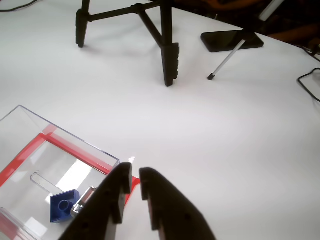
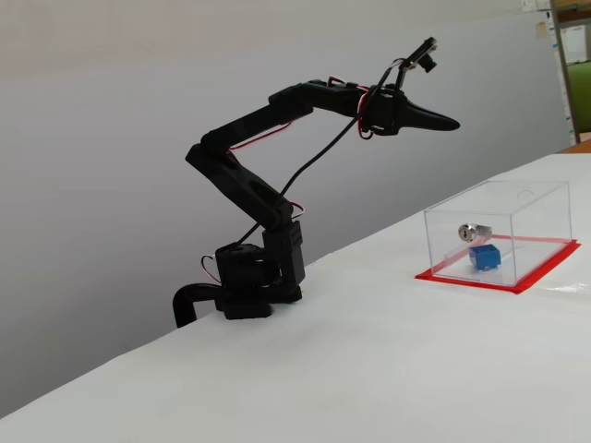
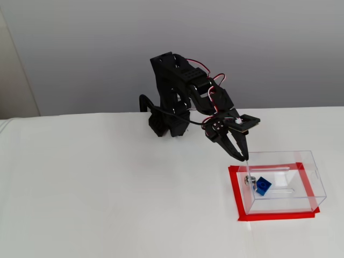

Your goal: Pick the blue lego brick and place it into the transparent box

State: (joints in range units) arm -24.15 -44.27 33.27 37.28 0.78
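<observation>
The blue lego brick (image 1: 64,205) lies inside the transparent box (image 1: 75,145), on its floor next to the silver lock (image 1: 83,199). The box stands on a red base (image 1: 22,152). In both fixed views the brick (image 2: 484,256) (image 3: 263,185) sits in the box (image 2: 540,217) (image 3: 310,180) near the lock wall. My gripper (image 1: 136,172) is shut and empty, raised above the table just outside the box's lock-side wall. In a fixed view it (image 2: 451,124) hangs well above and left of the box; in another fixed view it (image 3: 244,157) points down at the box's left rim.
A black tripod (image 1: 167,55) stands on the white table ahead in the wrist view, with a flat black stand (image 1: 232,40) and a slanted rod to its right. A black cable (image 1: 310,80) lies at the right edge. The arm's base (image 3: 166,121) sits at the table's back.
</observation>
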